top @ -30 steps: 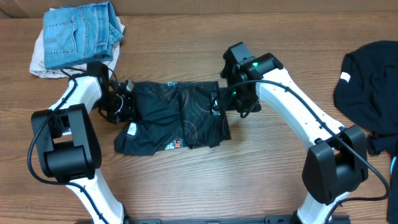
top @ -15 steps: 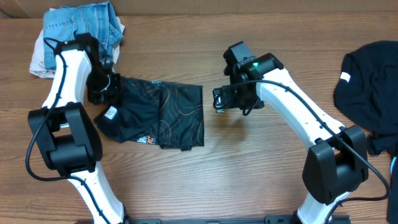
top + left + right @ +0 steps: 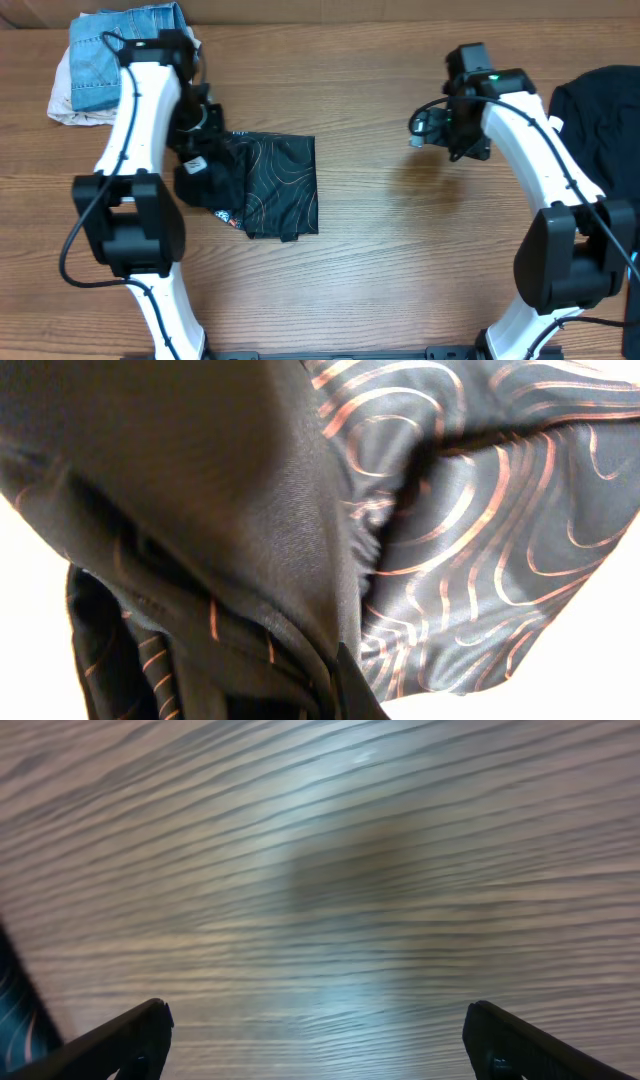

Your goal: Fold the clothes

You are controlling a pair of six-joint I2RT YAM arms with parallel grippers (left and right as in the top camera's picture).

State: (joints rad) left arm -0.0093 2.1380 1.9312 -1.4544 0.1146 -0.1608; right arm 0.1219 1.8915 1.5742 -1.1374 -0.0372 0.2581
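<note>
Black with fine orange contour lines, the jersey (image 3: 272, 185) is clamped at its bunched edge by the left end effector (image 3: 196, 152), whose jaws are closed on the cloth. The rest is spread flat on the wooden tabletop (image 3: 400, 260) just beside that end effector. The right end effector (image 3: 420, 128) is held over bare wood, well apart from the jersey, with its fingers (image 3: 140, 1030) spread wide. Small logos (image 3: 228, 216) near the left end effector cannot be read. Folded jeans (image 3: 120, 45) lie beyond it.

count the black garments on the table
2. The black jersey with orange lines lies left of centre; a plain black garment sits at the right edge, partly cut off by the frame, so more may lie out of view.
</note>
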